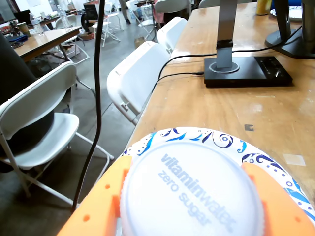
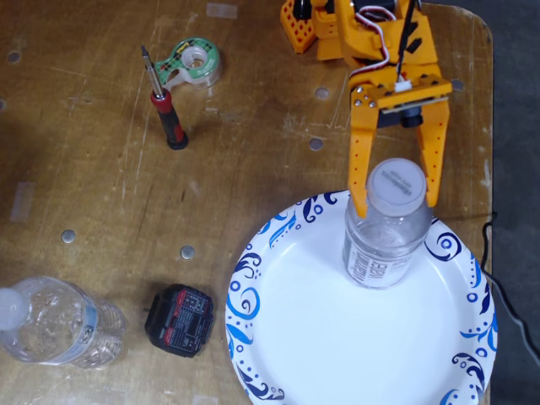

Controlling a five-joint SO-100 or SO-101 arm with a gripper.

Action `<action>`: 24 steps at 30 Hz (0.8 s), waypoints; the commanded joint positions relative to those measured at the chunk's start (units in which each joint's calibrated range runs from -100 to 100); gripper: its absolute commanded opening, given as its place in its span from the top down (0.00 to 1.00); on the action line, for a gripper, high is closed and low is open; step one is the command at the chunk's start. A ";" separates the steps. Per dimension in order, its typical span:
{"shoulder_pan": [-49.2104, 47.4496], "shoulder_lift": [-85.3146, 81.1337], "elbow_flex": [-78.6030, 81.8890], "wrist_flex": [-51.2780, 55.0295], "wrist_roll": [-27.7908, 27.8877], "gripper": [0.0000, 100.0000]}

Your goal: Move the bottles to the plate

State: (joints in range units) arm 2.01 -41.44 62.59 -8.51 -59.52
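A clear bottle with a white cap point(image 2: 381, 251) stands upright on the far part of the white plate with blue swirls point(image 2: 329, 337). My orange gripper point(image 2: 398, 205) reaches down from the top of the fixed view, one finger on each side of the cap, pressed against it. In the wrist view the cap point(image 1: 192, 189), printed "vitaminwater zero sugar", fills the space between the gripper point(image 1: 192, 206) fingers, with the plate rim point(image 1: 197, 134) just beyond. A second, crinkled bottle with a pale blue label point(image 2: 52, 326) stands upright at the table's lower left, far from the plate.
A black box point(image 2: 179, 319) lies left of the plate. A red-handled screwdriver point(image 2: 162, 103) and a tape dispenser point(image 2: 194, 62) sit at the upper left. The table edge point(image 2: 491, 169) runs close on the right. A monitor stand point(image 1: 246, 69) and white folding chairs point(image 1: 138, 78) show in the wrist view.
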 commanded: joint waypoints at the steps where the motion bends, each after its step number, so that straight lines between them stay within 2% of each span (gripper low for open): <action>1: -1.30 -0.63 0.11 -0.02 -0.26 0.83; 24: -2.71 0.04 -5.56 2.51 -0.05 0.82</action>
State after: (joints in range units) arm 0.00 -41.28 61.15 -7.66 -59.57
